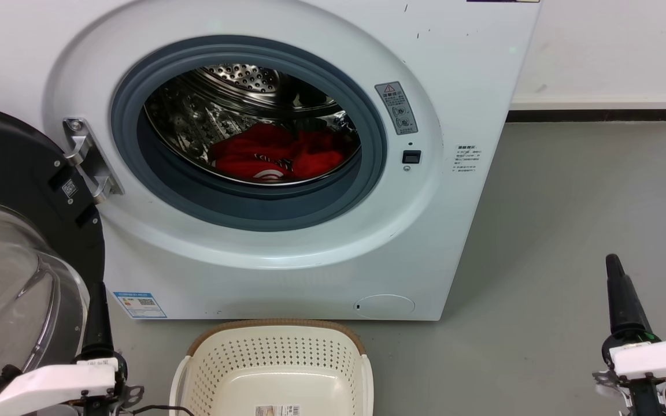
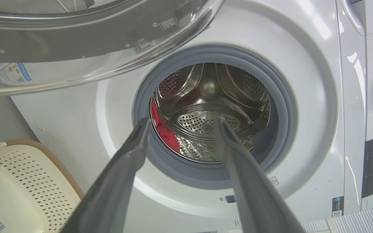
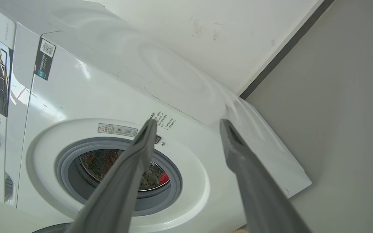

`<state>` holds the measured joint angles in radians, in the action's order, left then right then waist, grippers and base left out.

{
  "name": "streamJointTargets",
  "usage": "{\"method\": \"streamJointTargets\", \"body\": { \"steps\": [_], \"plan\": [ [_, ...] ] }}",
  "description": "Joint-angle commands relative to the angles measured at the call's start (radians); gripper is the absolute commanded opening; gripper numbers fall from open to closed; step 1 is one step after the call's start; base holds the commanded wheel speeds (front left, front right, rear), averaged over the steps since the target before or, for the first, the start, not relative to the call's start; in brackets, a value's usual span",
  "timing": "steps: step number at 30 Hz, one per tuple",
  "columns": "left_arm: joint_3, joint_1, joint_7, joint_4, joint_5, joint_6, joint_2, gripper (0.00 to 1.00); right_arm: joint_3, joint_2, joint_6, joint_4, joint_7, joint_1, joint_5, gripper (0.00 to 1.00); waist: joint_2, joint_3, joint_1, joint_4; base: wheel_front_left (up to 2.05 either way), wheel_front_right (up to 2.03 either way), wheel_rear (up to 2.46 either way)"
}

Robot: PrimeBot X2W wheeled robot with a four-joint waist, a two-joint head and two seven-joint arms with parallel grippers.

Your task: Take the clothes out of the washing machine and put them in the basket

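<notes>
The washing machine stands white and wide in front of me, its porthole open. The red clothes lie in a heap on the floor of the steel drum, a white print showing on them. Below the washer, the cream basket sits on the floor with nothing in it. My left gripper hangs low at the left, open, beside the basket and well short of the porthole. My right gripper is low at the right over the floor, also open. The left wrist view looks between open fingers at the drum and clothes.
The washer's black-framed glass door is swung open at the left, close above my left arm. Grey floor stretches to the right of the machine, up to a white wall with a dark baseboard. The basket's perforated wall shows at lower left in the left wrist view.
</notes>
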<state>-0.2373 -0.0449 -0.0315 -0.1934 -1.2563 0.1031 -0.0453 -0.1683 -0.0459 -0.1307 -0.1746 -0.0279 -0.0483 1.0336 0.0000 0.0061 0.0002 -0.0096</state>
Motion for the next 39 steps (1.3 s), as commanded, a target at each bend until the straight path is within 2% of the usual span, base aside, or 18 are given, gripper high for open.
{"method": "streamJointTargets", "body": {
  "steps": [1, 7, 12, 19, 39],
  "plan": [
    [-0.01, -0.015, -0.013, 0.05, 0.068, -0.021, -0.003, 1.0, 0.005, -0.005, 0.0, 0.052, -0.016, -0.018, -0.101, 1.0, 0.0, 0.001, -0.0002, 0.0, 0.0, 0.0, 0.0],
    [0.013, -0.002, -0.035, 0.144, 0.204, -0.083, -0.004, 1.0, 0.025, -0.005, 0.0, 0.107, -0.037, -0.01, -0.268, 1.0, 0.0, 0.004, -0.0002, -0.001, 0.0, 0.0, 0.0],
    [0.051, 0.015, -0.052, 0.206, 0.307, -0.111, -0.004, 1.0, 0.046, -0.005, 0.0, 0.151, -0.054, -0.002, -0.399, 1.0, 0.0, 0.005, -0.0002, -0.003, 0.0, 0.0, 0.0],
    [0.089, 0.036, -0.074, 0.249, 0.438, -0.114, -0.004, 1.0, 0.069, -0.005, 0.0, 0.184, -0.076, 0.008, -0.533, 1.0, 0.0, 0.007, -0.0002, -0.01, 0.0, 0.0, 0.0],
    [0.224, 0.062, -0.126, 0.284, 0.809, -0.139, -0.011, 1.0, 0.099, -0.006, 0.0, 0.212, -0.13, 0.04, -0.814, 1.0, 0.0, 0.011, -0.0002, -0.029, 0.0, 0.0, 0.0]
  ]
}}
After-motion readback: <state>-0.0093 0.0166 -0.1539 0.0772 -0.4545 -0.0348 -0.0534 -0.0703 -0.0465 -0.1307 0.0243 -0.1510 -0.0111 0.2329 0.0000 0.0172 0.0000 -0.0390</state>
